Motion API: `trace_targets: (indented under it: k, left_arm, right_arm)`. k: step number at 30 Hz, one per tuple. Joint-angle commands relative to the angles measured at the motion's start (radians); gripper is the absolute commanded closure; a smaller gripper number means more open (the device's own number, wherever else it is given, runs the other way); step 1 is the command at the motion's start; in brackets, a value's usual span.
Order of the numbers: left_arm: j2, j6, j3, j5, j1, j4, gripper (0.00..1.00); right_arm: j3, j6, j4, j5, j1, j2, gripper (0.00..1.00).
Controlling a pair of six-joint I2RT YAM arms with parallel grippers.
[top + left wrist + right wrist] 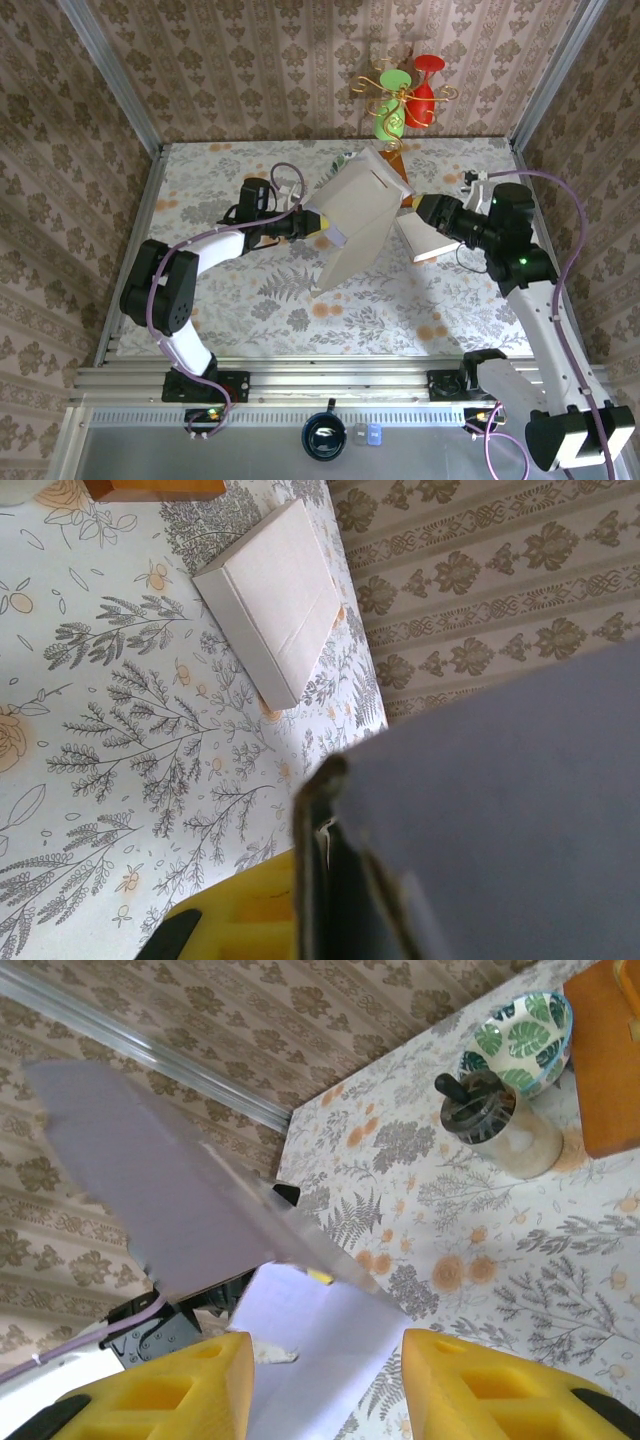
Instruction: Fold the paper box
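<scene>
Midway through the fold, the paper box (pixel 358 215) hangs in the air over the middle of the table (pixel 230 300). It is tilted, with one panel pointing down and a slot visible in its upper face. Your left tool (pixel 318 226) is clenched on the box's left edge, and the left wrist view puts the cardboard rim right against its yellow finger (pixel 250 920). Your right tool (pixel 412 207) stands released at the box's right side. Its two yellow fingers (pixel 160 1395) sit well apart with a loose flap running between them, gripping nothing so far as can be judged.

To do this step well, treat the left hold as the anchor and hold it steady, since it alone appears to carry the box. Bring the right fingers square onto the flap near its crease rather than its free tip. That way the cardboard should bend along the scored line instead of buckling. Close only when the flap sits flat between the pads. Press toward the anchored side, not away from it, or the edge may slide out of the left grip.

Mind what lies below and beyond: a second, flat white box (pixel 270 600) on the table, and a leaf-patterned bowl (pixel 522 1022) beside a jar (pixel 497 1125) and a wooden board (pixel 610 1060).
</scene>
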Motion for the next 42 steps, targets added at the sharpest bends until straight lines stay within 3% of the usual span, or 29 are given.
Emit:
trace_targets:
  k: [1,17,23,27,32,37,42]
  left_arm:
    - [0.008,-0.015,0.033,0.034,0.008,0.031,1.00]
    - [0.007,-0.017,0.032,0.029,0.008,0.037,1.00]
    - [0.014,-0.032,0.031,0.021,0.018,0.034,1.00]
    - [0.005,-0.017,0.029,0.021,0.041,0.011,1.00]
    - [-0.004,0.096,0.069,0.045,0.049,-0.127,1.00]
    - [0.005,0.214,0.122,0.066,0.049,-0.270,1.00]
    - [0.018,0.243,0.150,0.095,0.049,-0.301,1.00]
  right_arm:
    - [-0.006,0.064,0.103,-0.018,0.009,0.020,0.55]
    - [-0.009,0.098,0.228,0.024,0.090,0.128,0.56]
    - [0.007,0.082,0.189,0.034,0.088,0.099,0.59]
    - [0.086,0.026,0.062,0.035,0.058,0.051,0.56]
    - [0.197,-0.012,-0.019,0.010,-0.004,0.052,0.52]
    - [0.336,-0.085,-0.045,-0.090,-0.019,0.189,0.51]
    - [0.451,-0.206,-0.116,-0.185,-0.009,0.325,0.52]
